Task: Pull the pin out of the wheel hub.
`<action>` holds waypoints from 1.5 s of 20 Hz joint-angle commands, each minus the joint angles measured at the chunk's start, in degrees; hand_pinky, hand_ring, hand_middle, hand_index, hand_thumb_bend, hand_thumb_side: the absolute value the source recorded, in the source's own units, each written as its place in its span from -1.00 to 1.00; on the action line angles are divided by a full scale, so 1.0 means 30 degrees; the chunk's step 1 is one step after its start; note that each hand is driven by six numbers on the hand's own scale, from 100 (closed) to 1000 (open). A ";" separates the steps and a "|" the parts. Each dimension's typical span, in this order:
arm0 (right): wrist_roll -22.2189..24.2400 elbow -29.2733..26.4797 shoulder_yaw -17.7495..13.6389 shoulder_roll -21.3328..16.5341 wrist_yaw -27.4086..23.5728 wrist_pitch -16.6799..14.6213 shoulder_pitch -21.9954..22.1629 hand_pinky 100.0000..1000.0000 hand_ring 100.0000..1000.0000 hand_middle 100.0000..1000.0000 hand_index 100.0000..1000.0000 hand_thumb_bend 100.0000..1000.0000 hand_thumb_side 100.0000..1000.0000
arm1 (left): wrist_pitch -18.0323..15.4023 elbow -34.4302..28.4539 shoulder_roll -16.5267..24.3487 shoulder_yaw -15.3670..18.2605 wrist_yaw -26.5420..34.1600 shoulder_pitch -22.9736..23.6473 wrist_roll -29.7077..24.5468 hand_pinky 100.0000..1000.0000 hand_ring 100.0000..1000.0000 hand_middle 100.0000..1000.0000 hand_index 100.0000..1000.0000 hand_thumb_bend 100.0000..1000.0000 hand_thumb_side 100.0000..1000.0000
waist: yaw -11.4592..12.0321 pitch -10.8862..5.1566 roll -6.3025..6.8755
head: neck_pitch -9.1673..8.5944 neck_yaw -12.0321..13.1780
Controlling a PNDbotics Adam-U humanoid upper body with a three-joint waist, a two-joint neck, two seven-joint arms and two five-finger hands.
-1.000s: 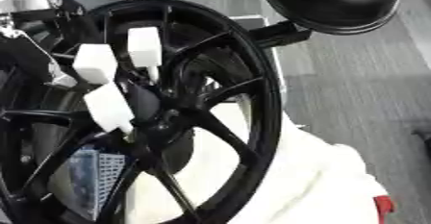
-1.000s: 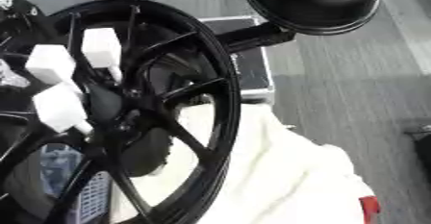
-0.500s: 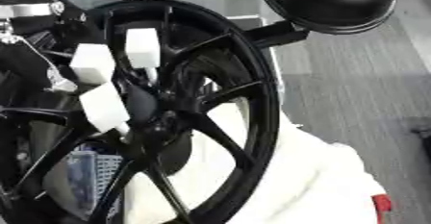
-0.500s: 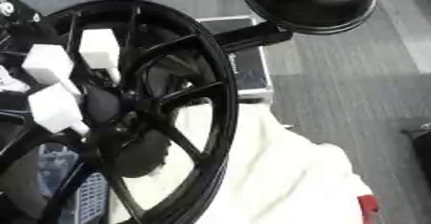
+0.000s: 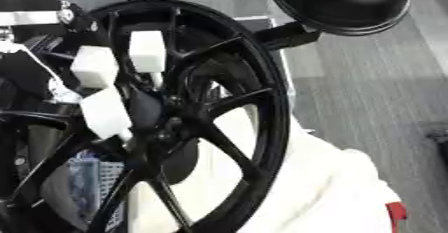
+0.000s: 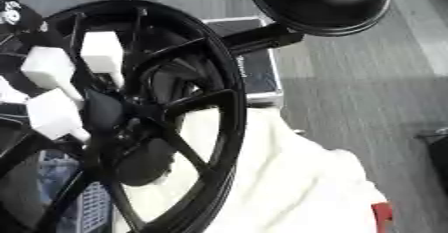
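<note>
The wheel (image 5: 219,127) lies nearly flat, face up, and fills the left half of both views, resting on a white cloth (image 6: 297,187) that lies below and to the right of the left hand. A dark bar (image 5: 341,2) comes in from the upper right. It runs behind the rim, and the right hand shows in neither view.

Dark and silver parts that look like the left hand (image 5: 35,84) sit at the left edge in front of the spokes. I cannot tell whether that hand is open or closed.

Just right of it, three white-headed pins stand in a cluster around the wheel hub (image 5: 162,124): an upper pin (image 5: 147,51), a middle pin (image 5: 94,66) and a lower pin (image 5: 105,112). All three appear still seated.

The step in hand seems to be the approach, with no grasp yet showing. The next move likely calls for closing the hand on one white head and drawing it straight out along its shaft, clear of the spokes.
</note>
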 commanded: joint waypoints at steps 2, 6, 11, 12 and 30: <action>-0.0151 -0.0222 -0.0290 -0.0449 -0.0177 0.0009 -0.0072 0.63 0.25 0.06 0.41 -1.00 -0.26 | -0.0063 -0.0025 0.0343 0.0180 -0.0241 -0.0215 -0.0037 0.33 0.10 -0.09 0.26 -0.11 -1.00 | -0.0005 -0.0335 -0.0003 | -0.0219 -0.0052; -0.0194 -0.0222 -0.0296 -0.0427 -0.0210 0.0061 -0.0052 0.63 0.25 0.06 0.41 -1.00 -0.26 | -0.0019 -0.0001 0.0282 0.0171 -0.0252 -0.0246 0.0077 0.30 0.02 -0.20 0.17 -0.18 -1.00 | -0.0013 -0.0357 -0.0021 | -0.0220 -0.0067; -0.0284 -0.0222 -0.0312 -0.0409 -0.0282 0.0131 -0.0023 0.63 0.25 0.06 0.41 -1.00 -0.25 | 0.0072 0.0004 0.0297 0.0177 -0.0296 -0.0263 0.0328 0.28 -0.02 -0.26 0.13 -0.20 -1.00 | -0.0038 -0.0378 -0.0033 | -0.0215 -0.0067; -0.0293 -0.0222 -0.0311 -0.0407 -0.0289 0.0132 -0.0022 0.63 0.25 0.06 0.41 -1.00 -0.25 | 0.0088 -0.0002 0.0297 0.0177 -0.0322 -0.0266 0.0346 0.28 -0.02 -0.26 0.13 -0.20 -1.00 | -0.0039 -0.0379 -0.0033 | -0.0213 -0.0068; -0.0444 -0.0222 -0.0345 -0.0515 -0.0203 0.0227 0.0073 0.64 0.24 0.06 0.41 -1.00 -0.26 | 0.1152 -0.1485 0.1209 0.1308 -0.1454 -0.0727 0.0963 0.26 -0.10 -0.36 0.03 -0.13 -1.00 | 0.0093 -0.0534 0.0086 | -0.0158 -0.0271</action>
